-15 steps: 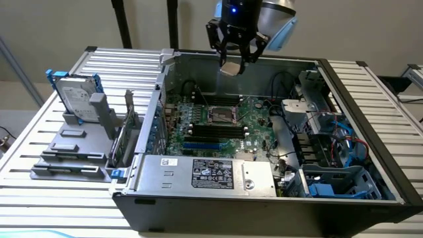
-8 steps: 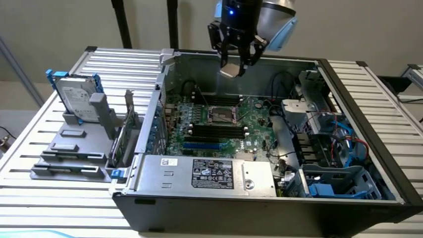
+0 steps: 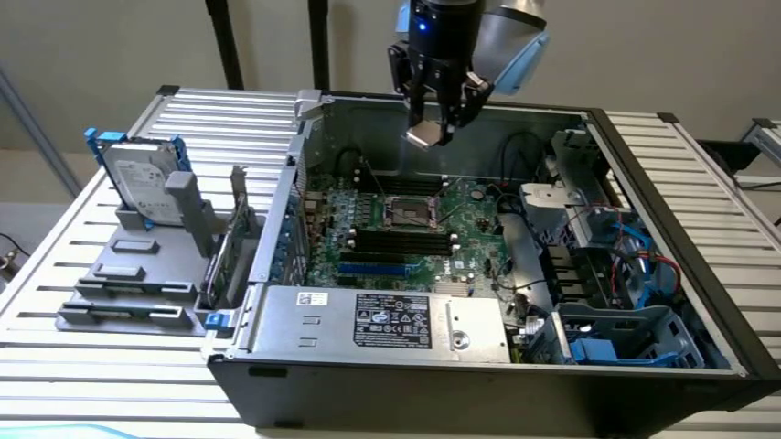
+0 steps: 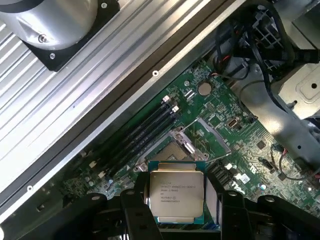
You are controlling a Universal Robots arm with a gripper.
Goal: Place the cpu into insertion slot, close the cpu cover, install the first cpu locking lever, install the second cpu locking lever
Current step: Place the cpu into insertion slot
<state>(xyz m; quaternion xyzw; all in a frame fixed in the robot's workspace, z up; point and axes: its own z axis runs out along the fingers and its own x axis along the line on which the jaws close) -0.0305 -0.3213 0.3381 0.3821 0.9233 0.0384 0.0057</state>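
While the cpu (image 3: 423, 137) hangs in the air, the first step, placing it into the insertion slot, is the one in hand.

Starting from the exterior view's left, a hard drive (image 3: 144, 178) stands in a grey holder on the slatted counter (image 3: 49, 283), well apart from the work. Next comes the open computer case (image 3: 488, 389), with the motherboard (image 3: 470, 229) lying in its floor. Near the board's middle sits the socket (image 3: 411, 213), empty, with black memory sticks (image 3: 397, 242) just beside it. In the wrist view, the cpu cover (image 4: 215, 134) looks swung open next to the socket (image 4: 167, 147), and neither lever appears set.

High over the socket, the pincer (image 3: 433, 123) is clamped on the cpu (image 4: 176, 196), one finger on each of two opposite edges and the metal top facing the wrist camera. The arm comes down almost vertically from above, fingers pointing into the case. From the wrist camera the socket lies ahead of the chip rather than under it.

By my judgement, the placing calls for centring the chip over the socket, squaring its edges to the frame, and a level descent. The blue drive cages (image 3: 635, 334) at the exterior view's right stand clear.
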